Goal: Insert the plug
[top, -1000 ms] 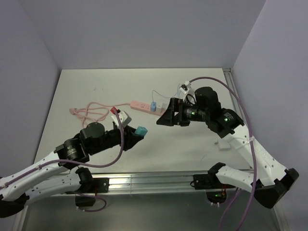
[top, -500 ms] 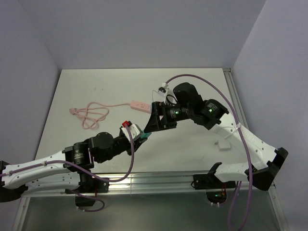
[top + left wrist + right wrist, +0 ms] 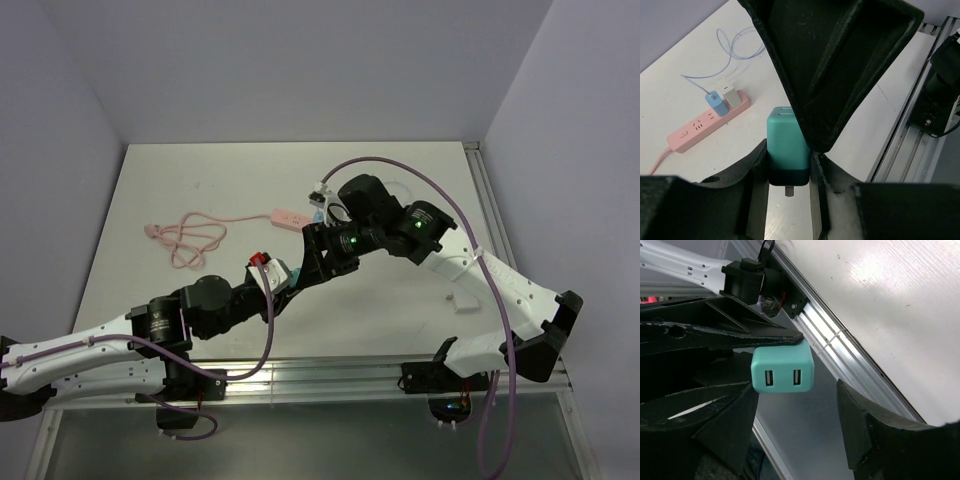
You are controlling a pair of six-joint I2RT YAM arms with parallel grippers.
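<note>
My left gripper [image 3: 788, 167] is shut on a teal charger block [image 3: 786, 145] with two USB ports [image 3: 782, 371] and a metal prong pointing down. My right gripper [image 3: 795, 417] is open, with its fingers on either side of the block. One of its fingers [image 3: 840, 65] lies close against the block's top right. In the top view the two grippers meet near the table's front middle [image 3: 305, 272]. The small light-blue plug [image 3: 716, 103] sits in the pink power strip [image 3: 705, 122] beside a white plug [image 3: 731, 95]. Its thin pale cable [image 3: 740, 45] loops behind.
The pink power strip [image 3: 288, 216] lies mid-table and its pink cord [image 3: 190, 238] is coiled at the left. A small white piece [image 3: 460, 301] lies at the right. A metal rail [image 3: 907, 135] runs along the table's near edge.
My right arm has swung left and down, bringing its open gripper around the teal block. My left gripper has stayed nearly in place with the block.
</note>
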